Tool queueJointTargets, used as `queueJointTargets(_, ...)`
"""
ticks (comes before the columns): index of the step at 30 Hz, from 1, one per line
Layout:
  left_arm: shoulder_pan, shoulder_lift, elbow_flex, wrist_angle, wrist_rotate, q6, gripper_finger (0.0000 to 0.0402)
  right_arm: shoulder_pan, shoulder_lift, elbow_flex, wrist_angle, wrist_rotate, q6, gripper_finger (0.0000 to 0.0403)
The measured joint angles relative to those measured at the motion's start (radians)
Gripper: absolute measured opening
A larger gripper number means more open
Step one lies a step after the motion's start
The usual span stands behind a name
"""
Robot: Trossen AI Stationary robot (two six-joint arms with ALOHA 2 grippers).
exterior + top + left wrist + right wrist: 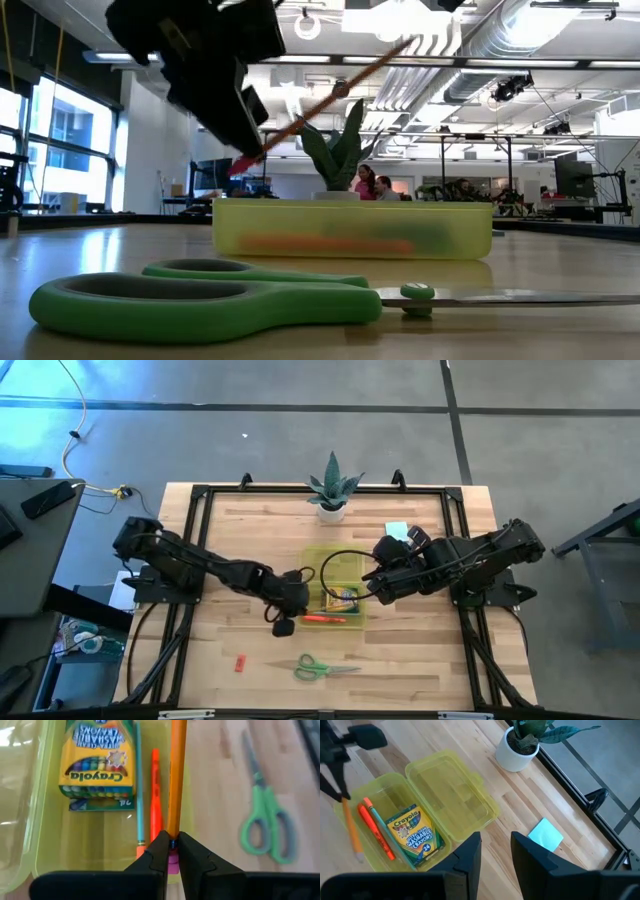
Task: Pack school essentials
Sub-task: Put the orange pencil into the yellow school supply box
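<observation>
Left end effector grips an orange pencil slanting over the yellow case.

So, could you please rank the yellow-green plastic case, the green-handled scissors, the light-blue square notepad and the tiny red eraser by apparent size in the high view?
Largest to smallest, all lying at table level:
1. Translucent yellow-green hinged case, lid open
2. Green-handled scissors
3. Light-blue square notepad, partly covered by the right arm
4. Tiny red eraser

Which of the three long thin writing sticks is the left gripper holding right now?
The left gripper pinches the yellow-orange pencil by its pink eraser end; the orange marker and teal pencil lie free in the case.
</observation>
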Motion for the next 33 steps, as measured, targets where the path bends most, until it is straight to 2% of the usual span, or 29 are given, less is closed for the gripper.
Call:
queueJointTargets(6,-0.01,0.053,0.0,0.0,-0.04,0.108,0.0019,0.0,0.0,0.0,0.005,0.0,0.0,0.0096)
queueJointTargets(11,-0.004,0.058,0.0,-0.002,-0.153,0.233,0.0019,0.0,0.0,0.0,0.011,0.0,0.0,0.0096)
queueJointTargets(14,0.012,0.058,0.0,-0.003,-0.179,0.319,0.0019,0.0,0.0,0.0,0.011,0.0,-0.002,0.0096)
queueJointTargets(19,0.056,0.058,0.0,-0.047,-0.183,0.436,0.0019,0.0,0.0,0.0,0.011,0.0,-0.003,0.0096)
queueJointTargets(26,0.106,0.057,0.0,-0.054,-0.137,0.484,0.0019,0.0,0.0,0.0,0.01,0.0,-0.003,0.0096)
queueJointTargets(33,0.099,0.057,0.0,-0.057,-0.126,0.503,0.0019,0.0,0.0,0.0,0.01,0.0,-0.003,0.0096)
